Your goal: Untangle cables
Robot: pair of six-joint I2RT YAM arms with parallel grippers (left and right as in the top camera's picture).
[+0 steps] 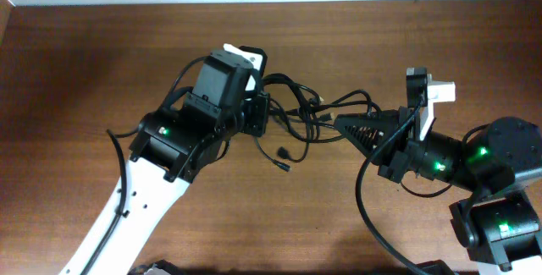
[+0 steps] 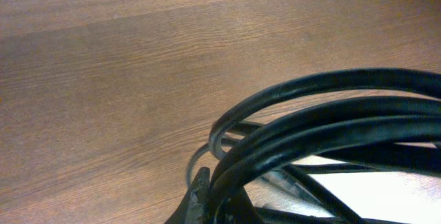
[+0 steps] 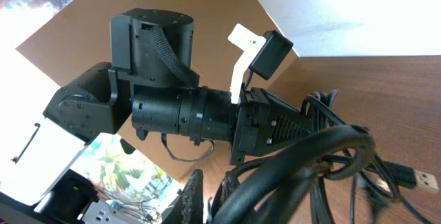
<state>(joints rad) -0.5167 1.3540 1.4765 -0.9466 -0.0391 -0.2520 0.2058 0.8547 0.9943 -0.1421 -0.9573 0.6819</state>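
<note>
From overhead you are seeing the cables (image 1: pixel 298 107), a loose tangle of thin black loops, sitting over the brown wooden surface (image 1: pixel 85 55) midway between your two arms. Your left claw (image 1: pixel 261 116) is reaching in from the left and your right claw (image 1: pixel 340 126) from the right, each meeting an edge of the tangle. From this height you cannot tell how the fingers are standing. One loose plug end (image 1: pixel 284 162) is trailing out just below the tangle. The left wrist view is giving you what the overhead cannot. Several glossy strands of the cables (image 2: pixel 331 124) are arching up from the bottom edge, where one dark fingertip (image 2: pixel 200 200) is showing. There your left claw is pressed together, pinching the cables above the surface (image 2: pixel 103 79). The right wrist view is showing the other side: the cables (image 3: pixel 303 158) are curving out from beside a fingertip (image 3: pixel 193 196) of the right claw, which is squeezed together on them. This view is revealing a flat USB plug (image 3: pixel 413 178) against the wood at the far right. It is also showing the black body of your left arm (image 3: pixel 179 117) facing the camera behind the tangle.
</note>
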